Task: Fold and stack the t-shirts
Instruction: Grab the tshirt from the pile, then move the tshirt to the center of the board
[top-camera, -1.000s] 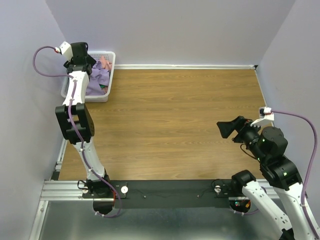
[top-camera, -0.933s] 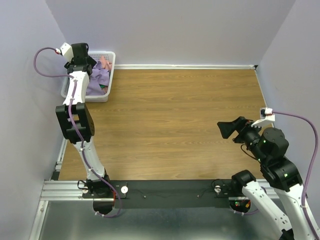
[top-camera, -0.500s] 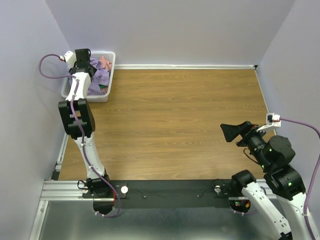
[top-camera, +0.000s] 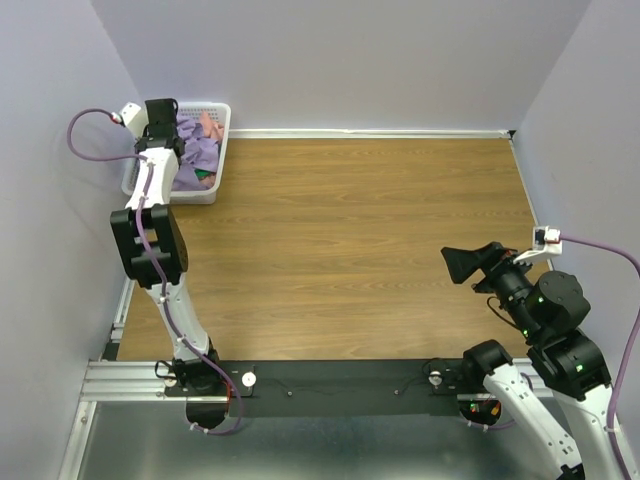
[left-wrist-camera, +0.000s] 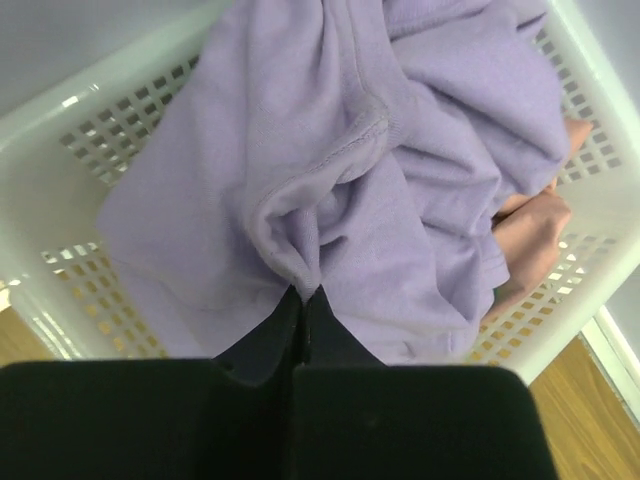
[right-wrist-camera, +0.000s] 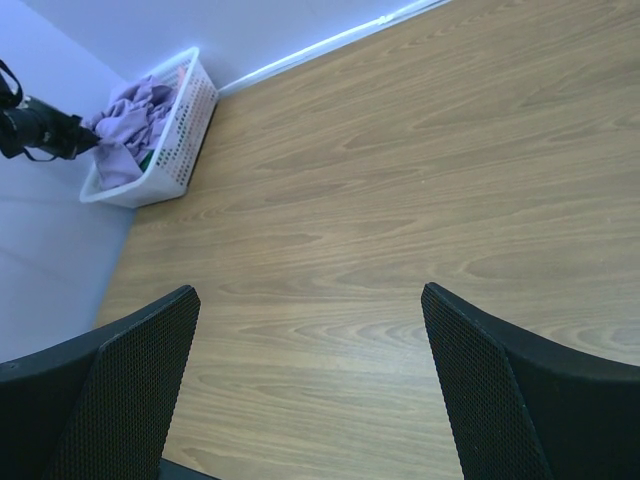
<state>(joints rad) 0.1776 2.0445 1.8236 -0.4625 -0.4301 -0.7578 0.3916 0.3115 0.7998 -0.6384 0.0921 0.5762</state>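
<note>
A lavender t-shirt lies crumpled on top of the pile in the white lattice basket at the table's far left corner. My left gripper is shut on a pinched fold of this lavender cloth, its jaws pressed together with the fold between the tips. A salmon-pink t-shirt shows beneath it on the basket's right side, and a sliver of a green t-shirt peeks out at the near edge. My right gripper hovers open above bare wood at the right of the table, holding nothing.
The basket stands against the left wall and near the back wall. The wooden tabletop stretches between the arms. In the right wrist view the basket is far off at the upper left.
My left gripper has closed on the lavender fold after dipping into the basket. The right arm drew back slightly toward the near right and now holds still.
</note>
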